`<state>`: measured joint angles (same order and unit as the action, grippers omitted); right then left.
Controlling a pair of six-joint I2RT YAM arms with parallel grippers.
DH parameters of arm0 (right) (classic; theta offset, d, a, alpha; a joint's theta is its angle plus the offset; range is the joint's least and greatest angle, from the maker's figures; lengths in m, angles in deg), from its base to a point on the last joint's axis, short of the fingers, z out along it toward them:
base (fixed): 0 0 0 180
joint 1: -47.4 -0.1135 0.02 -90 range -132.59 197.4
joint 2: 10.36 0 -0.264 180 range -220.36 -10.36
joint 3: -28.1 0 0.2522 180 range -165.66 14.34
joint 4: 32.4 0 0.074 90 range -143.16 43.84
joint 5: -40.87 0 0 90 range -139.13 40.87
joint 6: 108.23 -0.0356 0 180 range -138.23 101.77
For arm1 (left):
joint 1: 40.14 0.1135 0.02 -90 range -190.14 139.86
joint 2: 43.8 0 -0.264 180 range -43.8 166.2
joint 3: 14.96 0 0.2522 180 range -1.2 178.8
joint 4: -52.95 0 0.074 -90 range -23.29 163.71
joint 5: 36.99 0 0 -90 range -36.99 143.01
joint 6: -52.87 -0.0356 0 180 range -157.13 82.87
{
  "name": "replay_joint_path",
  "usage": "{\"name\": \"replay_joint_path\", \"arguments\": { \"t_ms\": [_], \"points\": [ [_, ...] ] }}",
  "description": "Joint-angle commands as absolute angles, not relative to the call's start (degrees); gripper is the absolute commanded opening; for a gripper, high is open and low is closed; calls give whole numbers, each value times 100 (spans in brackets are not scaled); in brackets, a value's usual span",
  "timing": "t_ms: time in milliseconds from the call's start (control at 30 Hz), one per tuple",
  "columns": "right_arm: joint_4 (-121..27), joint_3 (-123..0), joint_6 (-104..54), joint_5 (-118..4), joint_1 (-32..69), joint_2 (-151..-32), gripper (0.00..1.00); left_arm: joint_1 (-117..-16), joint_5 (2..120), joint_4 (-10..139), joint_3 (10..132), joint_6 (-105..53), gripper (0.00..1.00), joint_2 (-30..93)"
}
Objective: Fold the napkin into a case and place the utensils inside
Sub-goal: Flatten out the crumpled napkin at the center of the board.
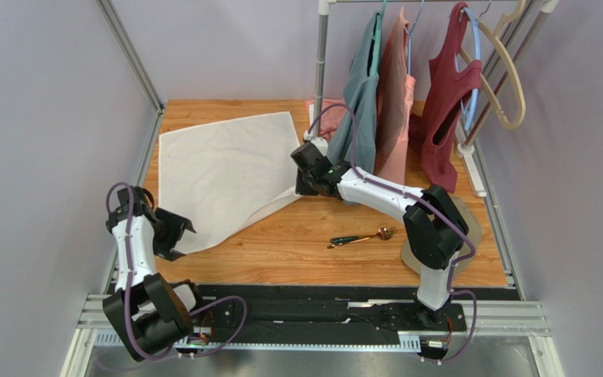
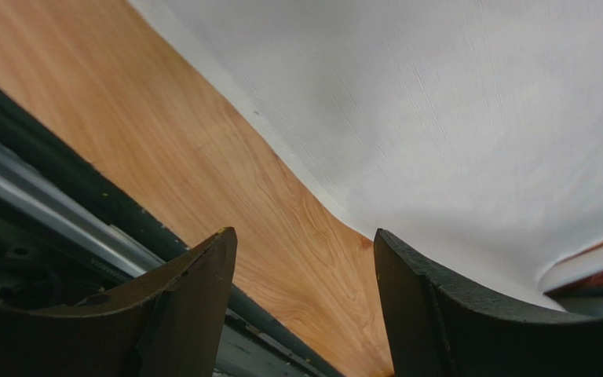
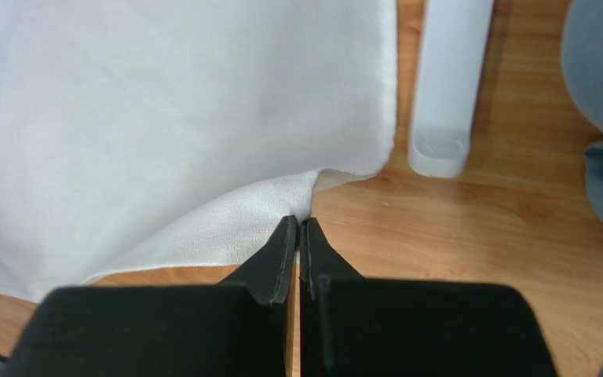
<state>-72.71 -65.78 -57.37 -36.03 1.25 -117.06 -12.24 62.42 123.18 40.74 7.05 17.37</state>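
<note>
The white napkin (image 1: 226, 173) lies spread flat on the back left of the wooden table (image 1: 320, 251). My right gripper (image 1: 302, 190) is at the napkin's right corner; in the right wrist view its fingertips (image 3: 300, 221) are shut on that corner of the napkin (image 3: 163, 102), which is slightly raised. My left gripper (image 1: 174, 234) stands open by the napkin's near corner; in the left wrist view the gripper (image 2: 305, 236) holds nothing, with bare wood between the jaws and the napkin (image 2: 454, 118) just beyond. The utensils (image 1: 362, 236), dark-handled with a gold spoon head, lie apart at the centre right.
A clothes rack (image 1: 321, 71) with several hanging garments (image 1: 395, 102) stands at the back right; its white foot (image 3: 442, 86) lies just right of the napkin's corner. A beige round mat (image 1: 469, 228) sits behind the right arm. Grey walls enclose both sides.
</note>
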Motion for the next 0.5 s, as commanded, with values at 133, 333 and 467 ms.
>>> {"name": "replay_joint_path", "arguments": {
  "t_ms": [133, 333, 467],
  "points": [
    [-6638, -6617, -5699, -4438, 249, -11785, 0, -78, 4599, 12313, 4274, 1402, 74, 1781],
    [-6559, -6389, -5725, -4640, 311, -11706, 0, 678, 4211, 11849, 4073, 1297, 73, 2070],
    [-6594, -6362, -5734, -4676, 311, -11680, 0, 864, 3931, 11348, 4090, 867, 73, 2493]
  ]
}}
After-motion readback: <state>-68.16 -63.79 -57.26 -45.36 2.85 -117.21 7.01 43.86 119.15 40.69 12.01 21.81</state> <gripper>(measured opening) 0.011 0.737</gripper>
